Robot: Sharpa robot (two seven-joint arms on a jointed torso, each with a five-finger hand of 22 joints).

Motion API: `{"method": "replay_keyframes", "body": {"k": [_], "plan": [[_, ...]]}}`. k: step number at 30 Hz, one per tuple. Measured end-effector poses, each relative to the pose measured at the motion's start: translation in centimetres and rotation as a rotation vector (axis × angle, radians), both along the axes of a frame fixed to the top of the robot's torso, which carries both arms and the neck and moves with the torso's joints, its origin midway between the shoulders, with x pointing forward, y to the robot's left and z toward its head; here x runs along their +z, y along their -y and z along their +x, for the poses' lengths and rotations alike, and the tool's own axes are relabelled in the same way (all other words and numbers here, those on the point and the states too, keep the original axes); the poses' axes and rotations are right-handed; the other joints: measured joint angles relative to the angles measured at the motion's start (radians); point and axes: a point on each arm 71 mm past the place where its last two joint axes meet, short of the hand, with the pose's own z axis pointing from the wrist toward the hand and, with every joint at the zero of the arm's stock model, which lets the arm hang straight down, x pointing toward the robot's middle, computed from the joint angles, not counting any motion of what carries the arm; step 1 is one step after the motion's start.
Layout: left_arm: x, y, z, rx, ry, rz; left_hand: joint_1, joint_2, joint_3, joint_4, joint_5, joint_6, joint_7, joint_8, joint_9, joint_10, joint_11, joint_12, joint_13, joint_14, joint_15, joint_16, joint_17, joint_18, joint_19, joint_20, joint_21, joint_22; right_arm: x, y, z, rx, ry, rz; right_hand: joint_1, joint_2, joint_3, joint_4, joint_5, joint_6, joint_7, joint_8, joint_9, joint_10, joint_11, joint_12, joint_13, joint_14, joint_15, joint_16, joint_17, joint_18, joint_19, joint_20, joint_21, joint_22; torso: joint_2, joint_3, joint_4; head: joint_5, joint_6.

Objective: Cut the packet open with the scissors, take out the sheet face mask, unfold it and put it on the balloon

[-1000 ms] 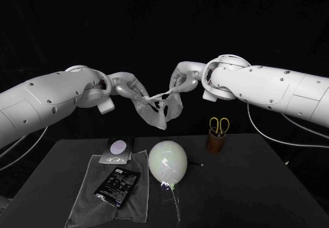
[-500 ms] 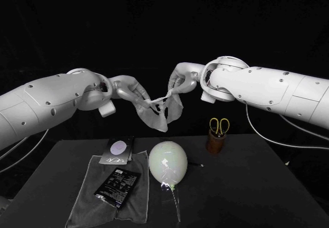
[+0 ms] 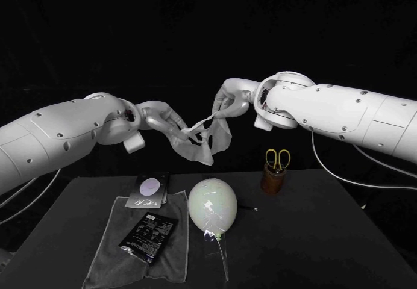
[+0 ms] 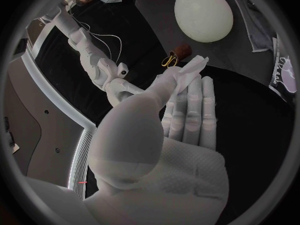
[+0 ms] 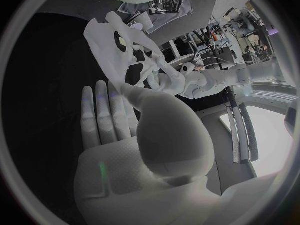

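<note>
As the left hand (image 3: 163, 118) has eased slightly away from the right hand (image 3: 233, 101), both hands' fingers pinching the sheet face mask (image 3: 205, 143), its top edge pulls tauter, high above the balloon (image 3: 213, 206) on the bench (image 3: 304, 241); unfolding looks under way, unfinished.

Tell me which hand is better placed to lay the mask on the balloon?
Right, probably. The right hand pinches the mask almost straight above the balloon; the left hand holds its other edge further aside. Both hold it, so they would likely lower together.
</note>
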Motion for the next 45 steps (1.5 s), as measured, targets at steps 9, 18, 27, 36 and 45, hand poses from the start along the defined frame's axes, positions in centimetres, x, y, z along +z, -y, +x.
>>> {"method": "replay_keyframes", "body": {"k": [9, 18, 27, 36, 45], "plan": [[-0.4, -0.3, 0.2, 0.033, 0.012, -0.002, -0.116, -0.072, -0.071, 0.1, 0.0, -0.104, -0.022, -0.043, -0.018, -0.073, 0.009, -0.043, -0.021, -0.022, 0.015, 0.006, 0.021, 0.0, 0.023, 0.035, -0.088, -0.071, -0.1, -0.2, 0.0, 0.001, -0.004, 0.001, 0.0, 0.0, 0.0, 0.0, 0.0, -0.002, -0.001, -0.001, 0.001, 0.0, 0.0, 0.0, 0.0, 0.0, 0.0, 0.0, 0.0, 0.0, 0.0, 0.0, 0.0, -0.001, 0.0, 0.0005, 0.0002, -0.003, 0.0], [-0.5, -0.2, 0.2, 0.044, 0.038, 0.008, -0.074, -0.073, -0.11, 0.159, 0.0, -0.121, -0.025, -0.029, -0.018, -0.088, 0.016, -0.055, -0.029, -0.034, 0.018, 0.009, 0.048, 0.0, 0.096, 0.036, -0.185, -0.158, -0.3, -0.4, 0.0, 0.0, -0.007, -0.004, 0.0, 0.0, 0.0, 0.0, 0.0, 0.0, -0.003, -0.003, 0.001, 0.0, 0.0, 0.0, 0.0, 0.0, 0.0, 0.0, 0.0, -0.001, 0.0, 0.0, 0.0, -0.001, 0.0, 0.0004, 0.0001, -0.003, -0.002], [-0.9, 0.3, -0.1, 0.05, 0.073, 0.011, -0.017, -0.055, -0.114, 0.189, 0.0, -0.088, -0.021, 0.006, -0.015, -0.172, 0.054, -0.082, -0.045, -0.121, 0.051, -0.024, 0.045, -0.001, 0.107, 0.04, -0.241, -0.203, -0.5, -0.6, 0.0, -0.003, -0.015, -0.011, 0.0, 0.0, 0.002, -0.002, -0.002, 0.0, -0.003, 0.0, 0.0, 0.0, 0.0, 0.0, 0.0, 0.0, 0.0, 0.0, 0.0, -0.001, 0.0, 0.0, 0.0, -0.001, 0.0, 0.0001, -0.0003, -0.004, -0.003], [-1.5, 0.9, -1.1, 0.116, 0.223, -0.119, 0.048, -0.026, -0.057, 0.194, 0.0, 0.027, 0.001, 0.05, -0.008, -0.146, 0.035, -0.057, -0.044, -0.156, 0.049, -0.045, 0.027, -0.001, 0.127, 0.038, -0.251, -0.214, -1.2, -1.1, -0.2, 0.004, -0.033, -0.018, 0.0, 0.0, 0.003, -0.003, 0.001, 0.0, -0.003, 0.0, 0.001, 0.0, 0.0, 0.0, 0.0, 0.0, 0.0, 0.0, -0.001, 0.008, 0.0, 0.0, 0.0, -0.002, 0.0, 0.0001, -0.0005, -0.005, -0.003], [-2.4, 1.8, -2.1, 0.183, 0.337, -0.263, 0.049, -0.034, -0.032, 0.209, 0.0, 0.044, -0.003, 0.05, -0.02, -0.131, 0.029, -0.047, -0.045, -0.145, 0.046, -0.035, 0.023, -0.001, 0.133, 0.031, -0.244, -0.211, -1.7, -1.5, -0.5, 0.013, -0.046, -0.019, 0.0, 0.0, 0.008, -0.005, 0.001, 0.0, -0.003, 0.0, 0.001, 0.001, 0.0, 0.0, 0.0, 0.004, -0.004, 0.0, -0.002, 0.008, 0.0, 0.0, 0.0, -0.003, 0.001, -0.0001, -0.0006, -0.009, -0.002]]}}
